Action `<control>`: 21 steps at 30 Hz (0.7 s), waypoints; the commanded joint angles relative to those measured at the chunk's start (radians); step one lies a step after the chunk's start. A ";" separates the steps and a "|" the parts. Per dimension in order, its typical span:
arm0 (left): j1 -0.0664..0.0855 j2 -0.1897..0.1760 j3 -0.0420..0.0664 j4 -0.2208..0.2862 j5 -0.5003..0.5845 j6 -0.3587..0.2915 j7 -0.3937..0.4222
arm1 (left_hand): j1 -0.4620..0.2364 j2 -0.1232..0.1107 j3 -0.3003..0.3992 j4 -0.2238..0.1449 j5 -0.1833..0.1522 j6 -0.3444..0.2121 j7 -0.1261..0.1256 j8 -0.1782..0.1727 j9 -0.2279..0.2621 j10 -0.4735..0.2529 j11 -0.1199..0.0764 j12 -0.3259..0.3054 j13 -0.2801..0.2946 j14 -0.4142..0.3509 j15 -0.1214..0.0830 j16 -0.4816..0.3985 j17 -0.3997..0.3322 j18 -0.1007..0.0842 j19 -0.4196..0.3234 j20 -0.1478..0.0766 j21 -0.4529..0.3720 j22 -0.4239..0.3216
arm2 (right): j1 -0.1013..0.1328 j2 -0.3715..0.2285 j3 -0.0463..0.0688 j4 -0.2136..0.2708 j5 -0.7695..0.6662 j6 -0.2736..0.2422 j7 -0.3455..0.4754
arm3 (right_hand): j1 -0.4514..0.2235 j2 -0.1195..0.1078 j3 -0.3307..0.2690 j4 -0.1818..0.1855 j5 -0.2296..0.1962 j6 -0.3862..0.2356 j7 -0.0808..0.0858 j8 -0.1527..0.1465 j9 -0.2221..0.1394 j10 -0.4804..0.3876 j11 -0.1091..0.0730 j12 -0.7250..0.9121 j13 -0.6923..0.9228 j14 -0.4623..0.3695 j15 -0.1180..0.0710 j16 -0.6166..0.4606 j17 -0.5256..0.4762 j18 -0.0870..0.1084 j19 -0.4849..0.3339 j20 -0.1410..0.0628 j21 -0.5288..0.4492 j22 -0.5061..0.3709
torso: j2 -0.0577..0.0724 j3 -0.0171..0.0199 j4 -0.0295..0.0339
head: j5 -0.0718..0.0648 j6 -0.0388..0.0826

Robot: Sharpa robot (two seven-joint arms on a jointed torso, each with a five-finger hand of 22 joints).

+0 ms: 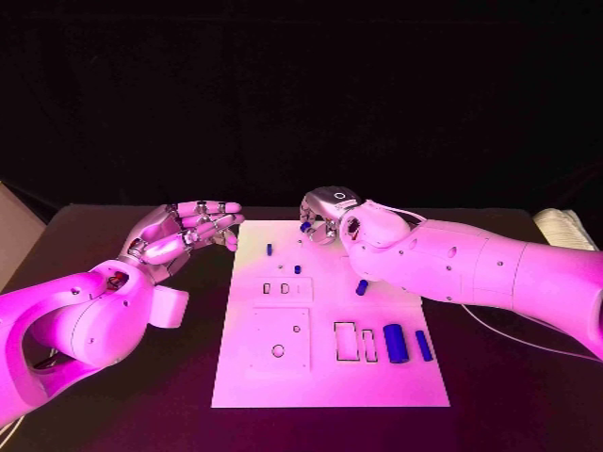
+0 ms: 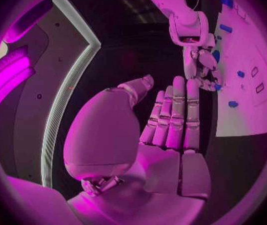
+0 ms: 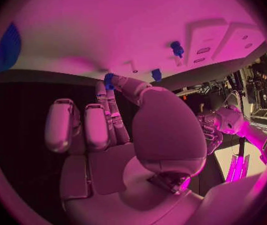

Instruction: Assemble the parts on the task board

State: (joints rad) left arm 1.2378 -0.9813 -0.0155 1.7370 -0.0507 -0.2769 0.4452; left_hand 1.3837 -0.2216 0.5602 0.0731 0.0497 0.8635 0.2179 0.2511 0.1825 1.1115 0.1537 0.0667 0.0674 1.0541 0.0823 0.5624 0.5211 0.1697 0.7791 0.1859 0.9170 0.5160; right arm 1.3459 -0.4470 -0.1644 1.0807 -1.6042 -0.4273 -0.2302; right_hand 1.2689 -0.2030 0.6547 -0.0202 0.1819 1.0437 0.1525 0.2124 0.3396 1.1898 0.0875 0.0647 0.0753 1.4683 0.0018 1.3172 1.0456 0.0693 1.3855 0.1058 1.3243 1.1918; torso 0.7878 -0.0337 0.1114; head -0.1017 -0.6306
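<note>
Risk: small peg slipping from right hand's fingertip pinch at board's far edge
Right hand [image 1: 332,215] pinches a blue peg [image 1: 306,227] over the white board [image 1: 383,377]; its long axis cannot be told. Left hand [image 1: 182,233] hovers left of the board, fingers straight, together, holding nothing

One white task board [image 1: 332,377] lies on one black table [image 1: 519,395]. Six blue parts show in the head view: one at the board's far edge by the right hand's fingertips [image 1: 306,227], one small peg at far left [image 1: 269,250], one at far centre [image 1: 299,266], one near mid-right [image 1: 362,287], and two side by side at near right [image 1: 396,343] [image 1: 424,346]. Two hands: left hand [image 1: 179,235], right hand [image 1: 332,215].
</note>
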 commanded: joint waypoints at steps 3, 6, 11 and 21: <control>0.002 0.002 0.001 0.001 -0.004 0.020 0.004 | -0.003 0.004 0.001 -0.007 0.003 -0.004 0.001 -0.005 0.001 -0.005 -0.001 -0.001 0.001 -0.007 0.003 0.004 0.001 0.012 -0.008 0.000 0.004 0.001 | -0.001 -0.003 -0.002 0.011 -0.012 0.044 0.001 | 0.002 -0.001 0.006 0.001 -0.005 0.008 -0.003 0.007 0.003 0.008 0.000 0.007 0.002 0.007 0.002 0.000 0.000 0.009 0.000 0.002 0.002 0.003 | 0.001 -0.0003 -0.0002 | -0.001 -0.002; 0.002 0.002 0.001 0.001 -0.004 0.020 0.003 | -0.003 0.004 0.001 -0.007 0.003 -0.004 0.001 -0.005 0.001 -0.005 -0.001 -0.001 0.001 -0.007 0.003 0.004 0.001 0.012 -0.008 0.000 0.004 0.001 | -0.001 -0.004 -0.002 0.015 -0.011 0.044 0.004 | 0.001 -0.001 0.006 0.001 -0.006 0.009 -0.003 0.008 0.004 0.010 -0.001 0.007 0.002 0.007 0.002 0.000 0.000 0.009 0.001 0.002 0.002 0.003 | 0.000 -0.0010 0.0012 | -0.002 -0.002; 0.002 0.001 0.001 0.001 -0.004 0.020 0.003 | -0.003 0.004 0.001 -0.007 0.003 -0.004 0.001 -0.005 0.001 -0.005 -0.001 -0.001 0.001 -0.007 0.003 0.004 0.001 0.012 -0.008 0.000 0.004 0.001 | -0.001 -0.003 -0.002 0.013 -0.003 0.014 0.012 | -0.012 -0.026 -0.003 0.006 -0.057 -0.027 0.008 -0.012 0.004 -0.030 0.010 -0.004 -0.007 -0.002 0.009 -0.015 -0.033 0.017 -0.022 0.006 -0.030 -0.039 | 0.000 -0.0018 0.0019 | -0.003 -0.002; 0.002 -0.001 0.001 -0.002 -0.004 0.021 0.000 | -0.005 0.005 0.001 -0.007 0.003 -0.004 0.001 -0.006 0.001 -0.006 0.000 0.000 0.001 -0.008 0.003 0.006 0.003 0.012 -0.010 0.001 0.006 0.002 | -0.001 -0.025 -0.003 0.022 0.011 -0.056 0.020 | 0.086 -0.001 -0.285 0.063 -0.088 -0.145 -0.006 -0.097 -0.018 -0.216 0.028 0.022 -0.010 -0.042 0.023 -0.132 -0.216 0.066 -0.125 0.019 -0.265 -0.307 | 0.000 -0.0018 -0.0007 | -0.002 0.000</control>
State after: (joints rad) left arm 1.2380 -0.9827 -0.0155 1.7343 -0.0508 -0.2748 0.4419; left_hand 1.3837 -0.2216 0.5602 0.0731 0.0497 0.8635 0.2179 0.2510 0.1823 1.1115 0.1536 0.0667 0.0672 1.0505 0.0859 0.5623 0.5229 0.1697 0.7754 0.1896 0.9169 0.5170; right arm 1.3452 -0.4651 -0.1670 1.0968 -1.5986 -0.4455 -0.2228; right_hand 1.3462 -0.2074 0.3868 0.0361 0.0895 0.9043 0.1458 0.1184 0.3231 0.9806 0.1145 0.0818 0.0653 1.4271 0.0249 1.1881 0.8337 0.1242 1.2584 0.1250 1.0656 0.8903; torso 0.7883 -0.0359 0.1127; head -0.1042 -0.6314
